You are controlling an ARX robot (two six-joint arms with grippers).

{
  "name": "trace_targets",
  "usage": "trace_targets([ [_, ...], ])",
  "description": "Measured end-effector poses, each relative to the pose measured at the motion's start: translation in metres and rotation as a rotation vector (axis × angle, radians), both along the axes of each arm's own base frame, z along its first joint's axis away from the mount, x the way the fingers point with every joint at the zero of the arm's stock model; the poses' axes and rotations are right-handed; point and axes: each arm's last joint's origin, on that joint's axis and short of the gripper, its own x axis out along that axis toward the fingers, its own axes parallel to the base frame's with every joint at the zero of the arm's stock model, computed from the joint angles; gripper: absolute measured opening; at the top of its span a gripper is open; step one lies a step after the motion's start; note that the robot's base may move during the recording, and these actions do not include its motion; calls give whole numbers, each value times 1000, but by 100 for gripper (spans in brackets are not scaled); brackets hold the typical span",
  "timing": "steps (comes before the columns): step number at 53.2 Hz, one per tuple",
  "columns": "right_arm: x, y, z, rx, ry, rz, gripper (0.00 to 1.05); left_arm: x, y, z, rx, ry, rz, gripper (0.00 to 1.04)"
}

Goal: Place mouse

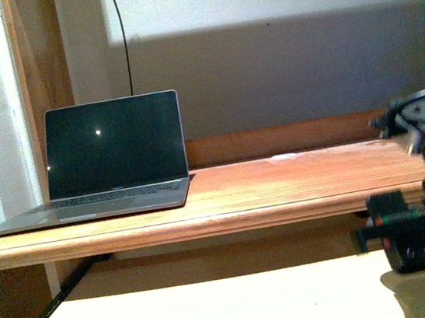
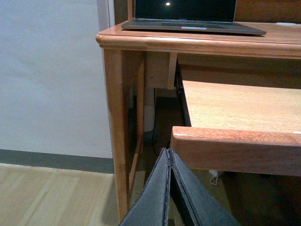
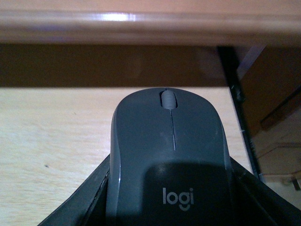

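Observation:
The mouse (image 3: pixel 170 155) is dark grey with a scroll wheel and a "logi" mark. My right gripper (image 3: pixel 170 197) is shut on it, one finger on each side, and holds it over the pale pull-out shelf (image 3: pixel 51 136), facing the desk's front edge (image 3: pixel 150 23). In the front view the right arm (image 1: pixel 422 202) shows blurred at the right edge, below the desk top; the mouse is hidden there. My left gripper (image 2: pixel 169 155) is shut and empty, low in front of the pull-out shelf's near edge (image 2: pixel 235 150), off the desk's left corner.
An open laptop (image 1: pixel 111 160) with a dark screen stands on the left of the wooden desk top (image 1: pixel 301 175). A wooden back rail (image 1: pixel 280 138) runs behind it. A black slide rail (image 3: pixel 240 108) borders the shelf. The desk leg (image 2: pixel 117 122) stands near my left gripper.

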Motion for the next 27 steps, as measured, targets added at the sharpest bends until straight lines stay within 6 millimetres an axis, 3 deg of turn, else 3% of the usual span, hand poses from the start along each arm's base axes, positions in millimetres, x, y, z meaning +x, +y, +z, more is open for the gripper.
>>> trace_targets([
  [8,1,11,51,52,-118,16,55,0,0,0,0,0,0,4],
  [15,21,38,83,67,-177,32,55,0,0,0,0,0,0,23],
  [21,46,68,95,58,-167,38,55,0,0,0,0,1,0,39],
  [27,93,110,89,11,-146,-10,55,0,0,0,0,1,0,63],
])
